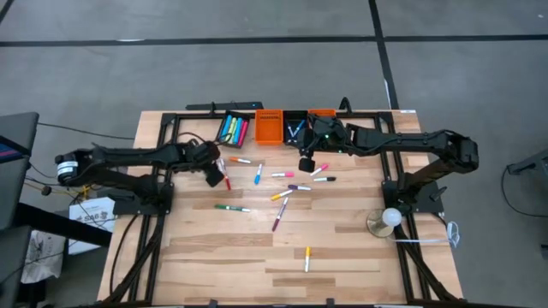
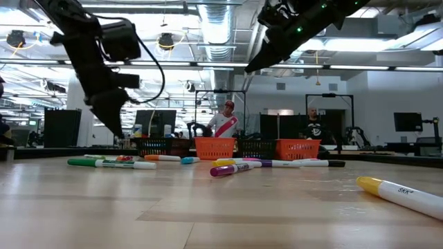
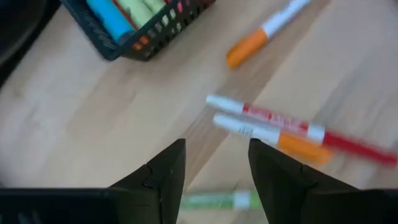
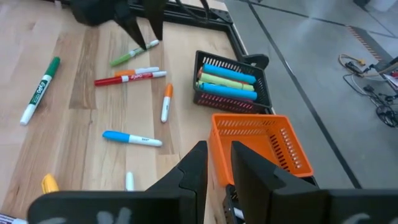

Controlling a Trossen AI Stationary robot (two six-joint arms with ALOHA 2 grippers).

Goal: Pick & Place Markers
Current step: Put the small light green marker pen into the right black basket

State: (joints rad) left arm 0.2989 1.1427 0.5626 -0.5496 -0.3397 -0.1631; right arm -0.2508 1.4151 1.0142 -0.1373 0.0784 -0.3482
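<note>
Two dark arms hung over a wooden table [image 1: 214, 257] strewn with markers [image 1: 282, 192] — pink, blue, green, orange, yellow and red. The left gripper [image 1: 221, 174] hovered just above the left part of the table, its fingers [image 3: 165, 174] spread with nothing between them. Directly below and ahead of it, a red marker [image 3: 298, 126] and an orange marker [image 3: 273, 135] lay side by side, touching; a green marker [image 4: 132, 55] lay close by, nearer the gripper.

The right gripper [image 1: 306, 162] hung above the table's far middle, in front of the bins, its fingers [image 4: 193, 168] drawn close with only a narrow gap and nothing held. At the far edge stood a black bin [image 1: 232, 130] packed with blue, yellow and green markers, beside it an orange bin [image 1: 269, 126], then another black bin [image 1: 295, 130] and a second orange bin [image 1: 322, 112].

Most loose markers lay scattered across the table's middle — a blue one [image 1: 258, 175] near the bins, a long green one [image 1: 229, 208] towards the left, and a lone yellow one [image 1: 307, 257] well apart near the front edge. Two people [image 2: 225, 124] stood in the room beyond the table.
</note>
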